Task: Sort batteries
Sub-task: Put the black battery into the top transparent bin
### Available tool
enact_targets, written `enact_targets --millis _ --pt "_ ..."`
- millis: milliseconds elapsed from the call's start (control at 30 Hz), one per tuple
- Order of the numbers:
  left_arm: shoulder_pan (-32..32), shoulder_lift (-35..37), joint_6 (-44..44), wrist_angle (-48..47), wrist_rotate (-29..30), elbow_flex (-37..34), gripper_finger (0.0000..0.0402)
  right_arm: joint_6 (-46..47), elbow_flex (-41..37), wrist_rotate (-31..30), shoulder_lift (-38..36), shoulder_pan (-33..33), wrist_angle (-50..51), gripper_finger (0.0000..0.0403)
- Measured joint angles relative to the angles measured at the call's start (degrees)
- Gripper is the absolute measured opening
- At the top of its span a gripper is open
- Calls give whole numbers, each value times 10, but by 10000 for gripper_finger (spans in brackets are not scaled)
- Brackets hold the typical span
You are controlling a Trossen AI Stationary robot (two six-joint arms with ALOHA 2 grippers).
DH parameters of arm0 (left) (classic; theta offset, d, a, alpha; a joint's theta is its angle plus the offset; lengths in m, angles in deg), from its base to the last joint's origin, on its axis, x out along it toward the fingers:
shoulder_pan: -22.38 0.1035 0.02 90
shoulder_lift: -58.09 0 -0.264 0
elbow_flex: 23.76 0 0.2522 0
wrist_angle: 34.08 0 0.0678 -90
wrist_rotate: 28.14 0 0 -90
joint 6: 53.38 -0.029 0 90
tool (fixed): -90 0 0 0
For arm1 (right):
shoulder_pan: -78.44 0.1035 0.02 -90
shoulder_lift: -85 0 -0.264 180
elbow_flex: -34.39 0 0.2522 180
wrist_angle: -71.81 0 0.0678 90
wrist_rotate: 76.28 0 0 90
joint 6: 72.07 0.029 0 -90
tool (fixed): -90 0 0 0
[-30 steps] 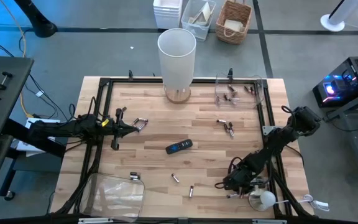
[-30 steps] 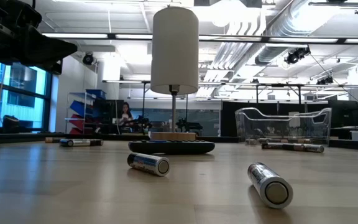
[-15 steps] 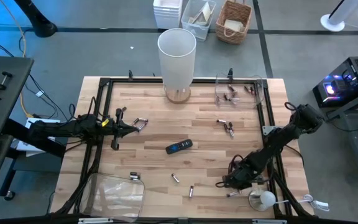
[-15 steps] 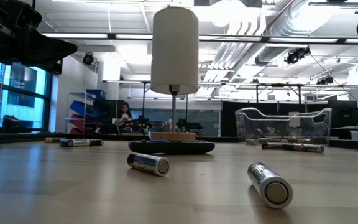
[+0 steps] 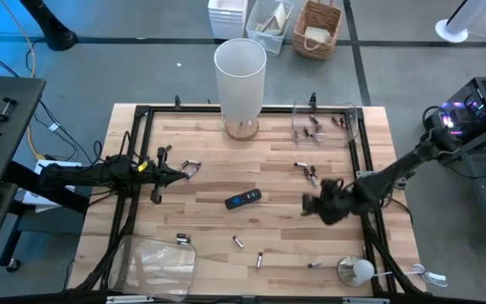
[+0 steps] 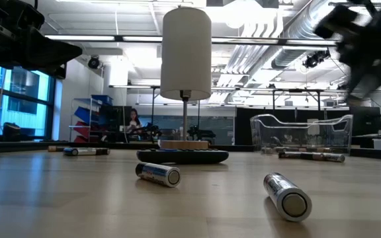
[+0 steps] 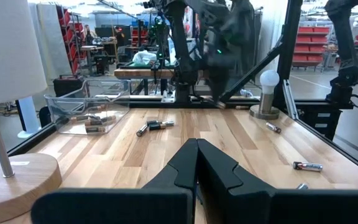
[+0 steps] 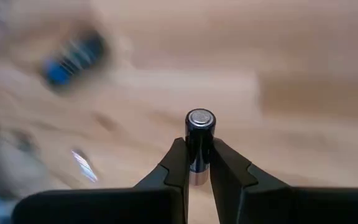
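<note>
Right gripper above the table, clamped on a dark battery. Left gripper pressed closed, empty, near the left edge.

wooden table, scattered batteries, lamp

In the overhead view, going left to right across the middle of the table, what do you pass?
Left gripper with shut fingers → small cluster of metal batteries → flat black remote-like bar → group of three batteries → right gripper holding a battery.
</note>
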Motion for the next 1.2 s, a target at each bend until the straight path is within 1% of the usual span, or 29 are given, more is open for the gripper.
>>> enact_targets --millis 100,167,300,367,433,567,667,767,800,867,967,1067,1133,1200 --pt "0 0 0 0 0 0 1 -54 1 -85 -43 -66 -1 33" --pt "0 0 0 0 0 0 1 -104 1 -127 -68 -124 -1 33" --pt "0 0 0 0 0 0 1 -226 1 -182 -98 -265 -28 33" --pt "0 0 0 0 0 0 1 -295 1 -185 -100 -339 -52 33" --pt "0 0 0 0 0 0 1 -346 1 -177 -95 -414 -64 33" --pt "0 0 0 0 0 0 1 -412 2 -149 -64 -550 -76 33" --pt "0 0 0 0 0 0 1 -466 2 -116 -30 -621 -117 33" --pt "0 0 0 0 0 0 1 -536 2 -65 4 -666 -173 36" --pt "0 0 0 0 0 0 1 -559 2 -43 14 -678 -188 46" --pt "0 0 0 0 0 0 1 -596 2 0 30 -696 -203 84" --pt "0 0 0 0 0 0 1 -633 2 22 36 -714 -204 152" --pt "0 0 0 0 0 0 1 -678 2 53 26 -731 -208 206" --pt "0 0 0 0 0 0 1 -701 2 83 6 -740 -230 227" --pt "0 0 0 0 0 0 1 -719 2 113 -21 -742 -251 234"
